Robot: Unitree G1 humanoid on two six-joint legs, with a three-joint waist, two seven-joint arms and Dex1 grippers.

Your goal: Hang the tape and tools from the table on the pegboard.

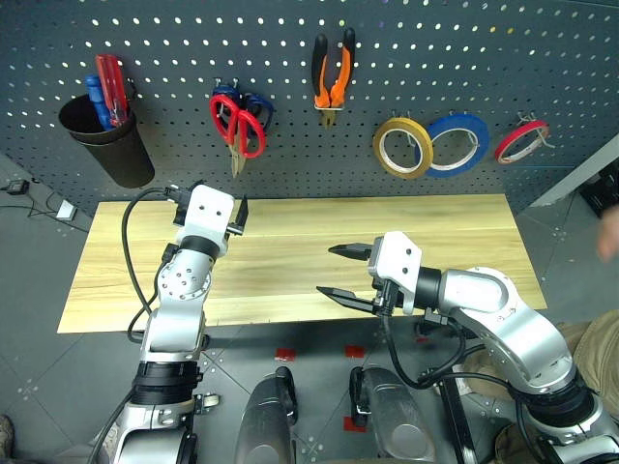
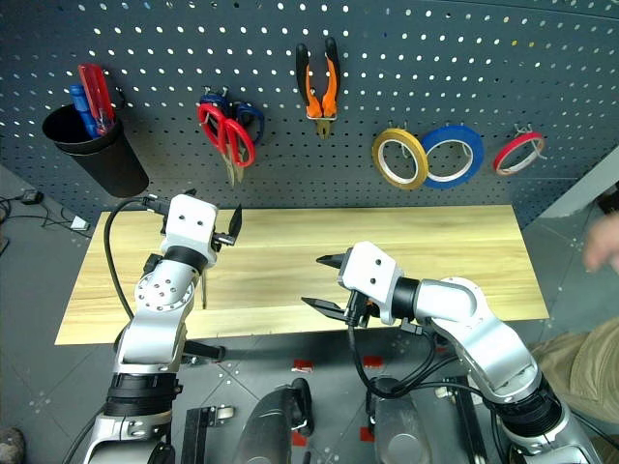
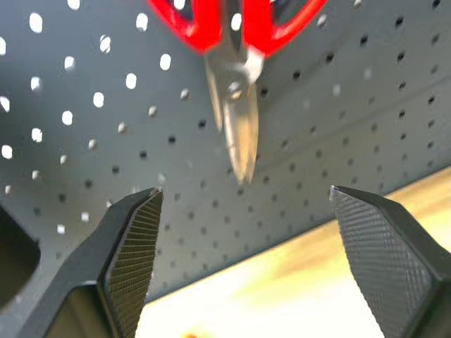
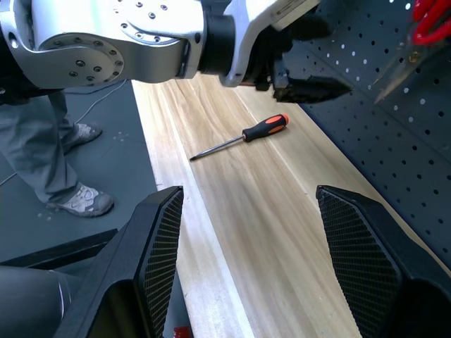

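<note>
four cameras, one tabletop

head pair up high, looking forward and down over the tabletop (image 1: 290, 261) onto the pegboard (image 1: 290, 58), nearly the same scene in both. left wrist camera sits close to the pegboard, facing the red-handled scissors (image 3: 236, 42). right wrist camera looks along the tabletop at the screwdriver (image 4: 243, 135); both wrist views share board and tabletop edge.

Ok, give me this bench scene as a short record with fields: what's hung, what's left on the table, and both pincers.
hung on pegboard: red-handled scissors, pliers, blue tape
also on the board: yellow roll, red roll, black cup
left on table: screwdriver, lying flat behind the left arm
left pincer: open, empty, below the red-handled scissors
right pincer: open, empty, over the table's front part
</note>
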